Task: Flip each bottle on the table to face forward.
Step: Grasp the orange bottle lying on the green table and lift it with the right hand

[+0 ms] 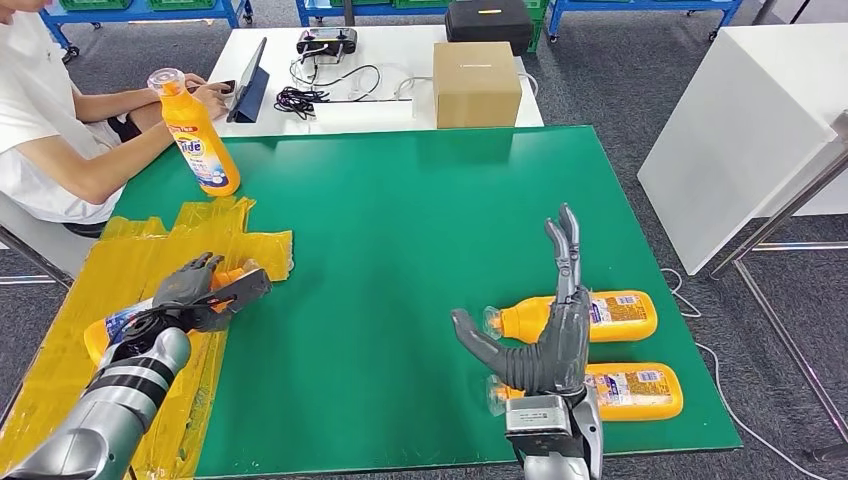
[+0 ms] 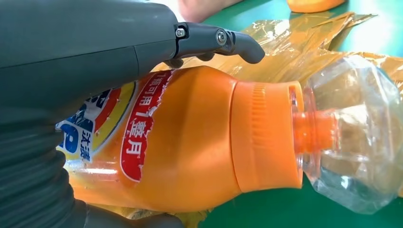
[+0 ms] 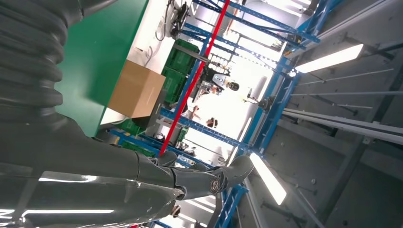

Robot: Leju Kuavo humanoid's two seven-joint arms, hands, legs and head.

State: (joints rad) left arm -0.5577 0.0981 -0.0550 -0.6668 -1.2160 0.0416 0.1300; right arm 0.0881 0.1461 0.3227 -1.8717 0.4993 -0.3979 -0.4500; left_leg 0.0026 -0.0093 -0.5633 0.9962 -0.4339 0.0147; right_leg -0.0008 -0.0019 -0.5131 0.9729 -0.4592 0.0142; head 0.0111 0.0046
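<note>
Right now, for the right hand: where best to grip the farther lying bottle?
Grip the farther bottle across its orange body, probably coming from above. It lies flat, cap toward the table's middle; the open right hand hovers over it, and the near bottle lies close alongside.

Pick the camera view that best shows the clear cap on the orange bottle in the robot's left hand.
Left wrist view: the clear faceted plastic cap is close and unobstructed. In the head view a dark plate partly hides it. The right wrist view faces elsewhere.

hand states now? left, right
Left hand: holding an orange bottle lying on the yellow sheet.
Right hand: open, empty, raised above the table.
</note>
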